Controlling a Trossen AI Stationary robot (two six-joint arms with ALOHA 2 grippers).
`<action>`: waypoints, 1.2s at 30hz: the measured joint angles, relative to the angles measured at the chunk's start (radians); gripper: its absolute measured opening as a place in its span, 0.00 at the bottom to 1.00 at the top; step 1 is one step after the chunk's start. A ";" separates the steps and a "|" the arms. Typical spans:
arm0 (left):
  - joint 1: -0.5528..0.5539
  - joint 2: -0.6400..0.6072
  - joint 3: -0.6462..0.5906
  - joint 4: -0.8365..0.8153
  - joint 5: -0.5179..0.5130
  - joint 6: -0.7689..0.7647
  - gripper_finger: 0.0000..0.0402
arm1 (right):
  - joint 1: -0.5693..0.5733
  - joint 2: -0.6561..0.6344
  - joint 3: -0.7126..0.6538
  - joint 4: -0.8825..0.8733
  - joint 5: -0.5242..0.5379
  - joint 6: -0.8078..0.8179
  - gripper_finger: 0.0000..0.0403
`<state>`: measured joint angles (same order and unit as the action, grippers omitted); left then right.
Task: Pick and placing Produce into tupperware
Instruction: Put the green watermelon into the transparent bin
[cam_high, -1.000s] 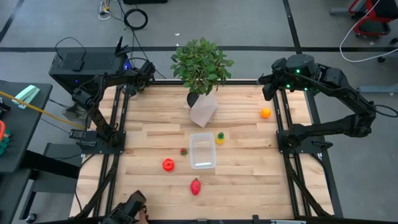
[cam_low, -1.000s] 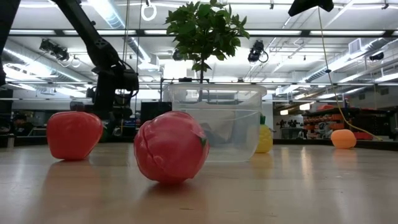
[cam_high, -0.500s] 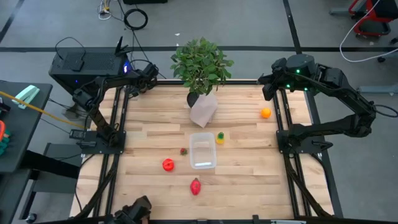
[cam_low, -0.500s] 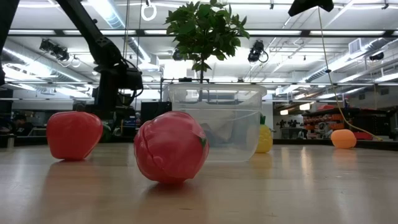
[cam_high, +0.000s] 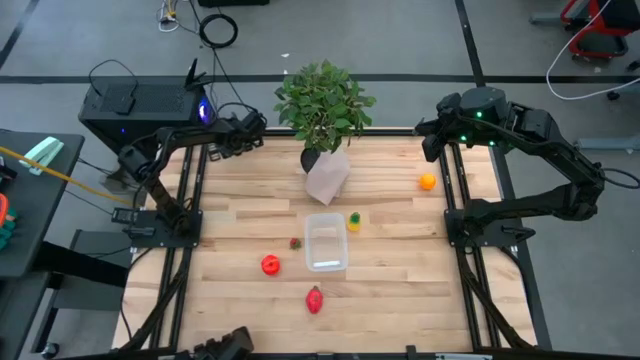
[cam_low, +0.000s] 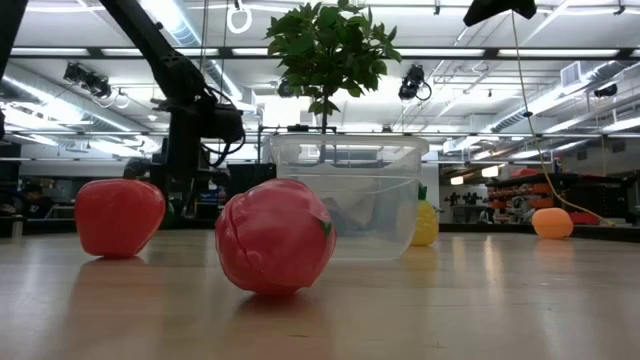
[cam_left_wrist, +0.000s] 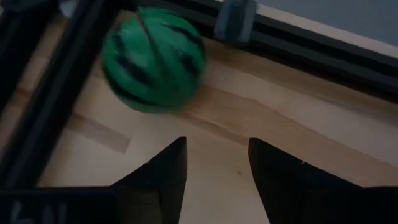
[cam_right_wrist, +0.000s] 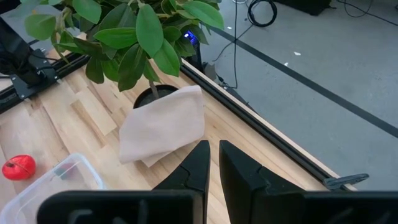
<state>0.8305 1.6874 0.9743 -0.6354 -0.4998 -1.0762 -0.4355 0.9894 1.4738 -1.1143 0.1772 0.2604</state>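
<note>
Left gripper (cam_left_wrist: 214, 171) shifted toward striped green produce (cam_left_wrist: 153, 59), fingers apart, perhaps narrowing; right fingers (cam_right_wrist: 200, 167) nearly closed

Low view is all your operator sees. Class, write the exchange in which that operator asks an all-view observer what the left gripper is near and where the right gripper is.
Operator: What is the left gripper near?
Observer: A striped green ball lies on the wood just ahead of the left gripper, not between its fingers.
Operator: Where on the table?
Observer: The far left corner, left of the potted plant.
Operator: And the right gripper?
Observer: The right gripper is at the far right corner, beyond the orange fruit, holding nothing.
</note>
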 joint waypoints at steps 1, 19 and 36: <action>0.002 -0.009 0.000 0.000 -0.007 0.006 0.45 | 0.000 0.000 0.000 0.000 0.000 -0.001 0.11; 0.137 -0.138 0.000 -0.002 0.073 0.226 0.97 | 0.000 0.000 0.000 0.000 -0.019 -0.027 0.11; 0.205 -0.049 0.001 0.017 0.164 0.267 0.99 | 0.000 0.000 0.000 0.000 -0.037 -0.017 0.11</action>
<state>1.0351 1.6386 0.9749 -0.6186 -0.3355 -0.8095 -0.4355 0.9894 1.4738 -1.1141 0.1407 0.2436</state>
